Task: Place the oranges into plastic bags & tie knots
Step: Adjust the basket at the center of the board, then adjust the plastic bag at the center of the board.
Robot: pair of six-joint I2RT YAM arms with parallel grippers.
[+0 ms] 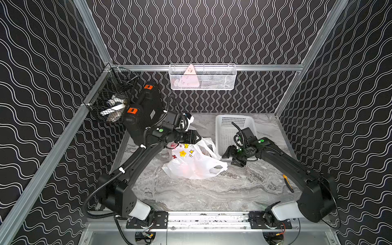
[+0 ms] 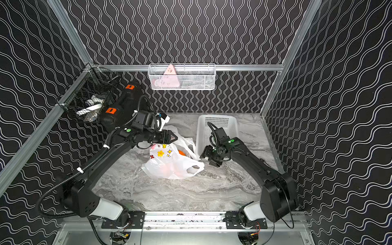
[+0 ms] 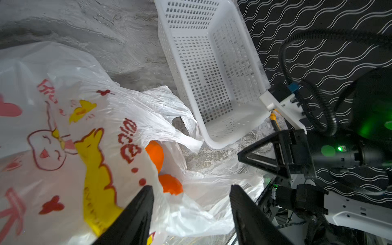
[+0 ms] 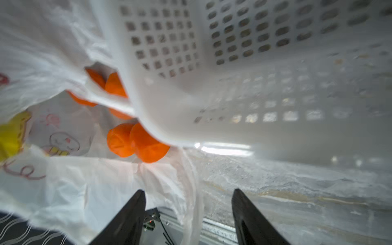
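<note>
Crowding the plastic bag [image 1: 191, 165] from the right of the frame, a white perforated basket [image 1: 224, 129] stands on the grey marbled table [image 1: 201, 195], its near corner against the bag's crumpled mouth. The left gripper [image 1: 196, 137] hangs over the bag's upper edge and hides part of the cartoon print. The right gripper [image 1: 231, 158] sits low beside the basket's front wall, near the bag's right side. A yellow-handled tool [image 1: 287, 182] lies at the table's right edge by the right arm. A white mesh basket [image 1: 202, 77] and a black wire basket [image 1: 110, 95] hang on the rails behind.

In both top views the fruit is mostly a reddish glow through the thin film. The wrist views show the oranges [image 3: 156, 154] inside the open mouth: two in the left wrist view, and more in the right wrist view [image 4: 148, 146], round and dimpled, partly cut off by the basket's corner.

The left jaws stand apart with nothing between them. The right jaws are also apart, with a limp handle strip [image 4: 191, 201] hanging unpinched in the gap. A handle loop [image 1: 216, 168] lies flat and untied.
</note>
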